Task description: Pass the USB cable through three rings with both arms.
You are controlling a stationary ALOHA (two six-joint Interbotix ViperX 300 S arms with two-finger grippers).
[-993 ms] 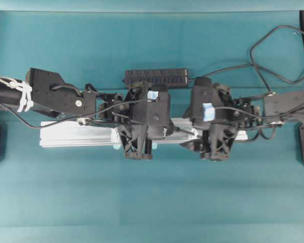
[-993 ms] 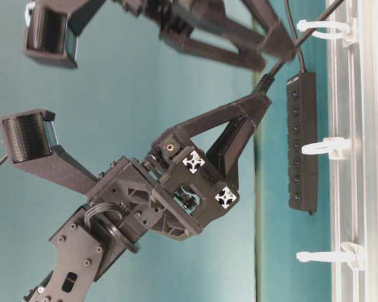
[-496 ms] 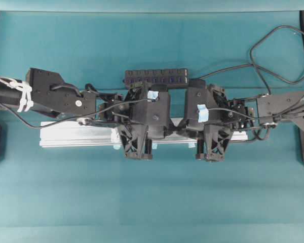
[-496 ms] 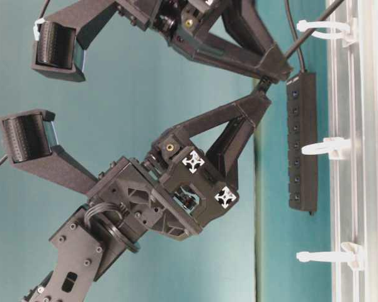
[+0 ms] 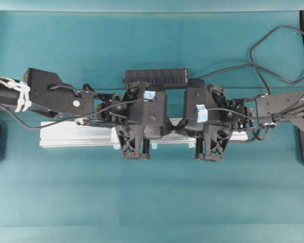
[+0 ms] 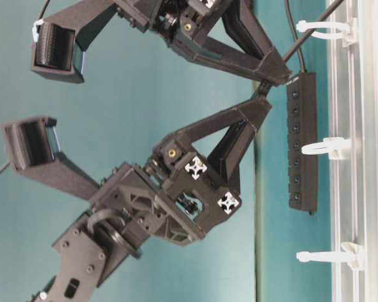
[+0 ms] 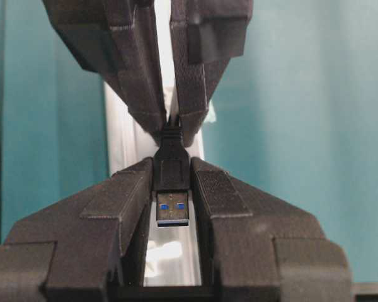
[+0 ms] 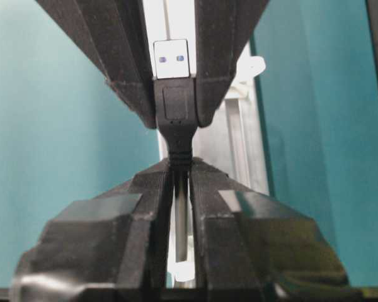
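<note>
Near the middle of the overhead view, above the silver rail, both hands met tip to tip in a handover of the USB cable. The left hand held the black plug body between its fingers, metal end showing. The right hand was pinched shut on the cord just behind the plug. All three rings stood on the rail at the right of the table-level view; the cable ran by the upper one. Next, probably, the left hand should let go so the right can carry on.
</note>
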